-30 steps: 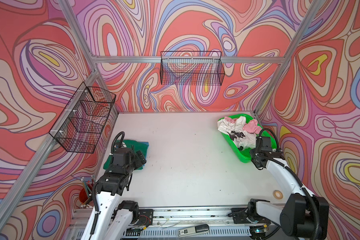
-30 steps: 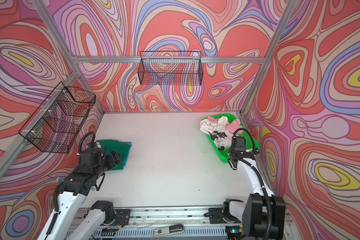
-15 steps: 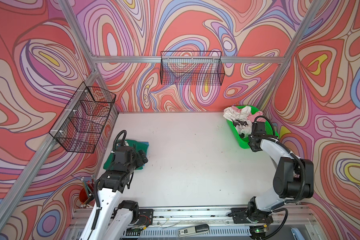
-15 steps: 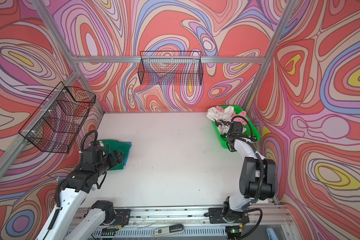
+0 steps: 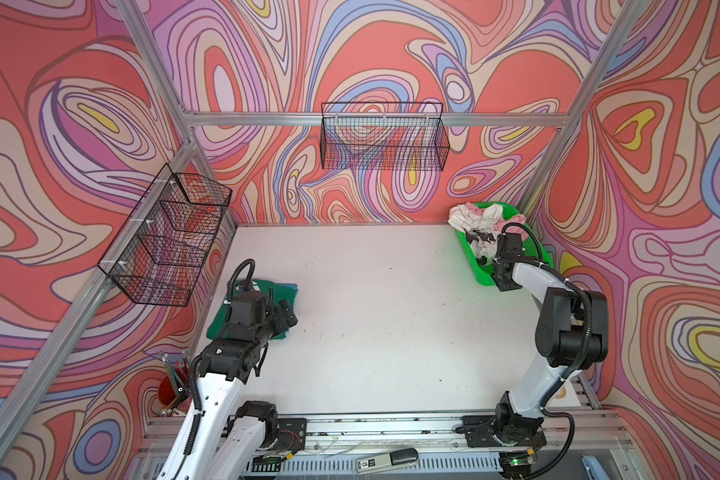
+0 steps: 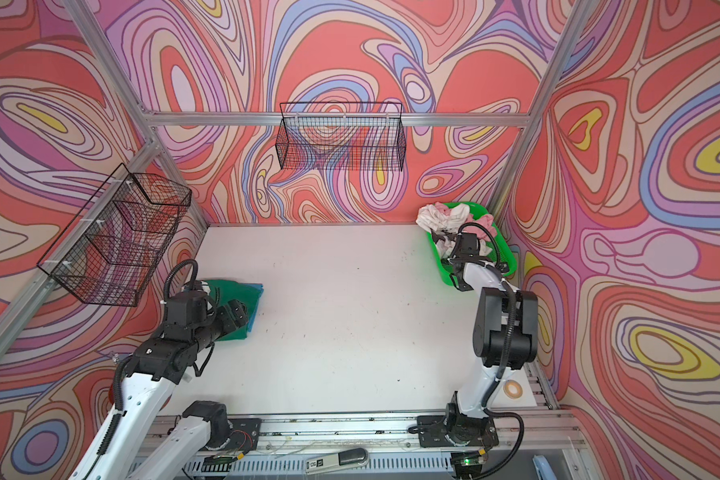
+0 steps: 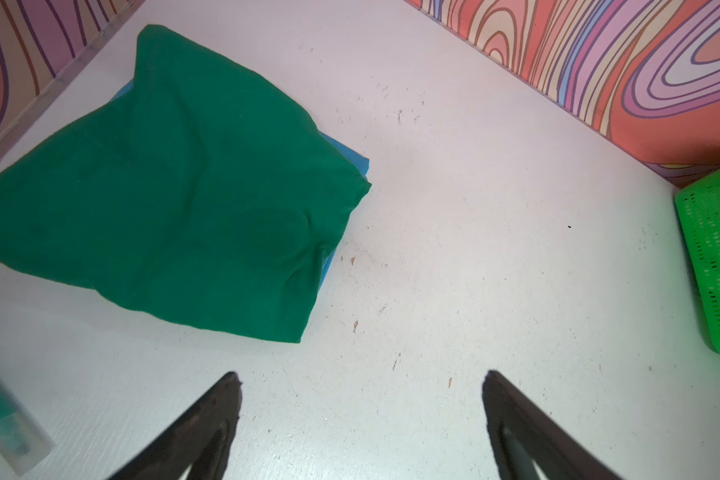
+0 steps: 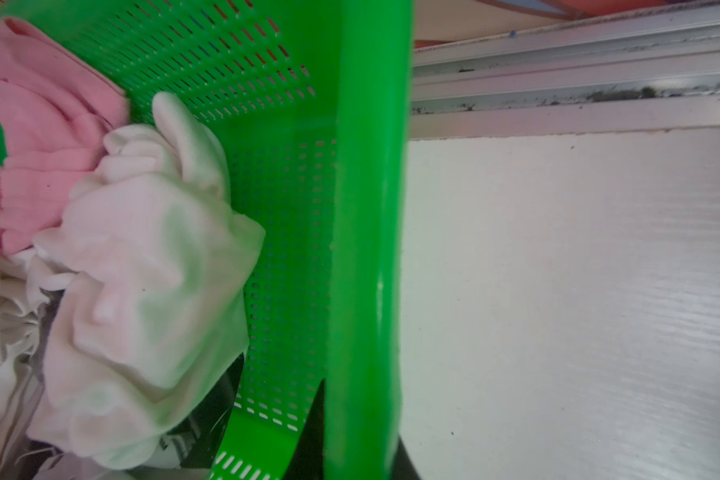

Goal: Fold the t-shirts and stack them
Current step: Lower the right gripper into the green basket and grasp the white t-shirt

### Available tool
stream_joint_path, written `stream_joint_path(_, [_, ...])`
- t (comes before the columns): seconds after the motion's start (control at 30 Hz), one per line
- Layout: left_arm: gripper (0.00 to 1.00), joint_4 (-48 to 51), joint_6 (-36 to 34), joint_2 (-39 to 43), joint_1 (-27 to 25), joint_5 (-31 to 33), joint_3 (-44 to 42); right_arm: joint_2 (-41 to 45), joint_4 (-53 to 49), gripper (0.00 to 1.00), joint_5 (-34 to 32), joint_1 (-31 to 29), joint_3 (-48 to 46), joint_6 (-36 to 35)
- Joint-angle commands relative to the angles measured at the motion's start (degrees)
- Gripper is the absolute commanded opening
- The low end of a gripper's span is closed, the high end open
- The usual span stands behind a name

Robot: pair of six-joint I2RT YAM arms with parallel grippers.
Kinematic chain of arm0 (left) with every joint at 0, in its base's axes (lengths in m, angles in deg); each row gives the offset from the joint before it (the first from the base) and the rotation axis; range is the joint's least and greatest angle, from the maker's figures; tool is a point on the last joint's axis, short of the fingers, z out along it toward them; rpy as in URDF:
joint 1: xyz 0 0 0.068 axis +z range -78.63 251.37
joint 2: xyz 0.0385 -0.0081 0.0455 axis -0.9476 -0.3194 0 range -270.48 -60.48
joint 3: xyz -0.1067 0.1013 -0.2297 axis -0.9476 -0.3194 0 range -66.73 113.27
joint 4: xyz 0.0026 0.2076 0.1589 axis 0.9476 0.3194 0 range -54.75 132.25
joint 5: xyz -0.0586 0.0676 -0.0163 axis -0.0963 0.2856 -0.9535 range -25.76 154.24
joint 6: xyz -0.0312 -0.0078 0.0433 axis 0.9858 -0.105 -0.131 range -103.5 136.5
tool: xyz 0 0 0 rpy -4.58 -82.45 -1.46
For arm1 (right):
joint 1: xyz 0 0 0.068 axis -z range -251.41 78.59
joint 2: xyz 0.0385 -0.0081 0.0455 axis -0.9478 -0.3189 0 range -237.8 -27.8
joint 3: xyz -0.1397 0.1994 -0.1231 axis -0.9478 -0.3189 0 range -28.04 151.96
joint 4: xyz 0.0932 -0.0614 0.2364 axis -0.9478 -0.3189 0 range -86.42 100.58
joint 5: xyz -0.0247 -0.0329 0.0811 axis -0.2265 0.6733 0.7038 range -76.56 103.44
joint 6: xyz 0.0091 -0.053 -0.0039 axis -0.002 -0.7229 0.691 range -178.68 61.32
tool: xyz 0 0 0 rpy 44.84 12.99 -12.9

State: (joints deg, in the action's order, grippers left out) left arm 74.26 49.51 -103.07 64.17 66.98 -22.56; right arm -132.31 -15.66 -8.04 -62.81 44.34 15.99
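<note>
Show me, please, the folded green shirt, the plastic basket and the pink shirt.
folded green shirt (image 7: 175, 187): left wrist view, middle of its top face.
plastic basket (image 8: 366, 208): right wrist view, its rim.
pink shirt (image 8: 46, 120): right wrist view, a crumpled fold.

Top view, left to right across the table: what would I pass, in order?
Folded dark green t-shirt → bare table → bright green basket holding the crumpled t-shirts.

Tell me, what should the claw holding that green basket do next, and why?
Probably tip the green basket so a shirt spills onto the table. The right claw looks shut on its rim, the crumpled t-shirts sit unfolded inside, and the left claw hangs open beside the folded dark green t-shirt.
</note>
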Motion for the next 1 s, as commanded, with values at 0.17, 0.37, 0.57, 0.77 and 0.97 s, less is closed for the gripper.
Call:
stream_joint_path(0.17, [0.93,-1.1,-0.6,0.2,-0.3,-1.2,-0.1,3.3,3.7,0.28,-0.7,0.3,-2.5,3.8])
stream_joint_path(0.37, [0.94,-1.3,-0.6,0.8,-0.3,-1.8,-0.1,12.0,6.1,0.63,0.4,0.3,-7.4,3.0])
stream_joint_path(0.57, [1.0,0.1,-0.3,2.7,-0.3,-0.7,0.0,20.7,2.3,0.87,3.7,0.3,-7.8,-4.5])
stream_joint_path(0.77, [1.0,7.1,0.0,2.9,-1.3,2.8,3.7,17.9,-0.2,0.98,13.6,0.2,1.5,-19.3])
stream_joint_path(0.97, [1.0,8.2,0.0,3.7,-3.0,7.9,2.3,4.5,-2.8,0.97,21.9,0.1,15.2,-26.5])
